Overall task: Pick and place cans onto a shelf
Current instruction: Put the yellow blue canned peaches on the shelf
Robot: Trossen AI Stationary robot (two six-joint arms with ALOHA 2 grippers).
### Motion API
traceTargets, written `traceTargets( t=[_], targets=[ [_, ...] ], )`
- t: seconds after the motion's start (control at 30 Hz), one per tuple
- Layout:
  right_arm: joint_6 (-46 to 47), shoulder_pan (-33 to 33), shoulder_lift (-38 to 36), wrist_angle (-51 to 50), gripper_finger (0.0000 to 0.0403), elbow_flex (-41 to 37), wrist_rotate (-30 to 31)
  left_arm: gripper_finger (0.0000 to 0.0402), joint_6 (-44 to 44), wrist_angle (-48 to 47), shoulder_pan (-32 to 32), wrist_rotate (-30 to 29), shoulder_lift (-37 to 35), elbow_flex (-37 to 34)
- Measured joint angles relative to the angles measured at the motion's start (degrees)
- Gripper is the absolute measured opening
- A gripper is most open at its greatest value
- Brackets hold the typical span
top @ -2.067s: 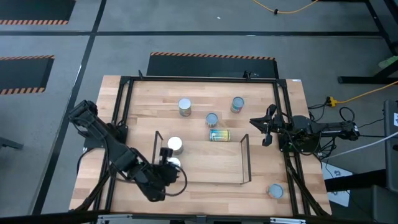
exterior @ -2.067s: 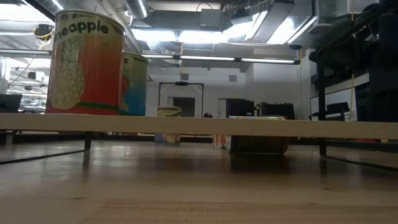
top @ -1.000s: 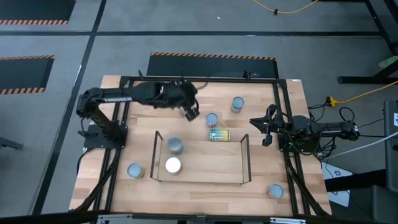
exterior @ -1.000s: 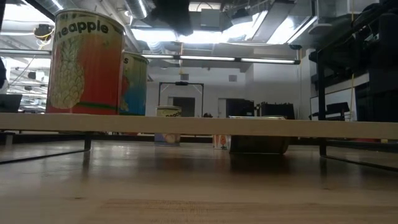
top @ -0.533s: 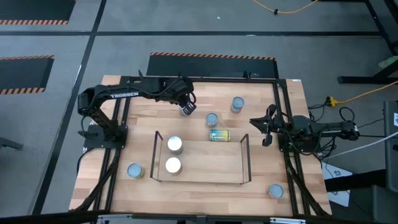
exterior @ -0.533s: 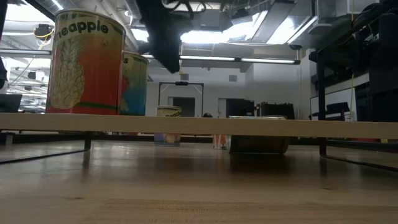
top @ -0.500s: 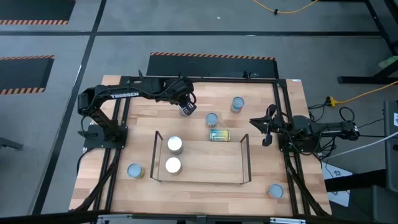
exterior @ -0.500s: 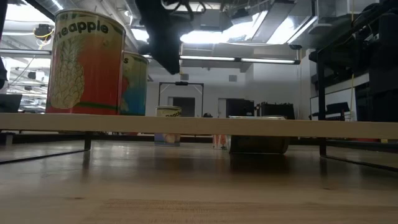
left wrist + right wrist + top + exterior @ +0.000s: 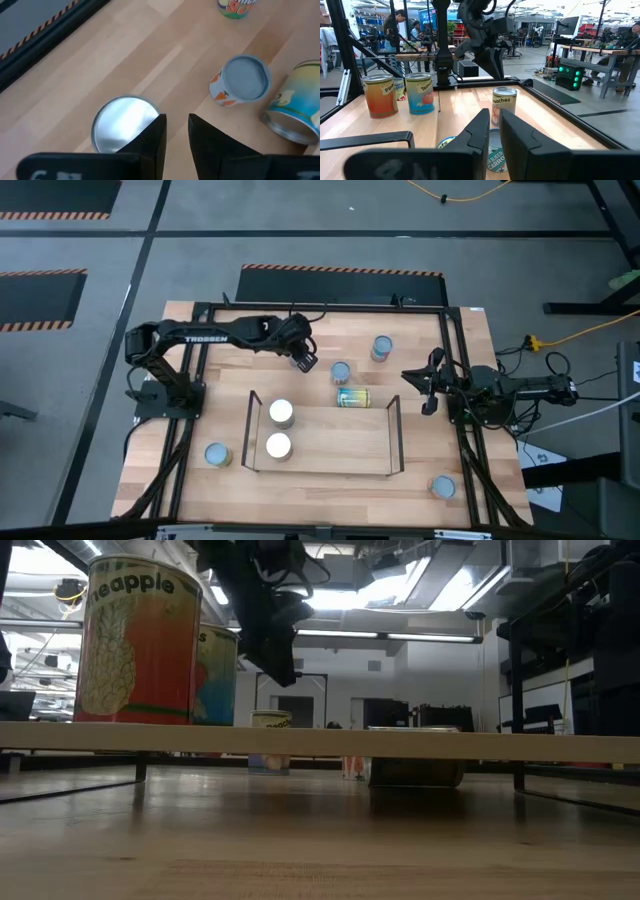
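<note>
While the left gripper [image 9: 306, 362] hovers over a silver-topped can [image 9: 125, 122] at the table's [image 9: 460, 350] far side, fingers [image 9: 152, 142] narrow and empty, two cans [image 9: 280, 413] sit on the shelf [image 9: 340, 442]; right gripper [image 9: 428, 402] waits nearly closed at the right edge

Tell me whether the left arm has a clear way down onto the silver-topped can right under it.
Probably yes: the left gripper hangs just beside the upright silver-topped can, and the wooden table around it looks bare.
</note>
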Motion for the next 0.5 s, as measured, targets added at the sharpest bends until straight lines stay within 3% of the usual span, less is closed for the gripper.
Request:
traceTargets(
  t=[0.5],
  targets=[
    [0.00, 0.00, 0.00, -0.01, 0.0049, 0.00, 0.00, 0.0073, -0.01, 3.39, 0.00, -0.84, 0.00, -5.63]
  ],
)
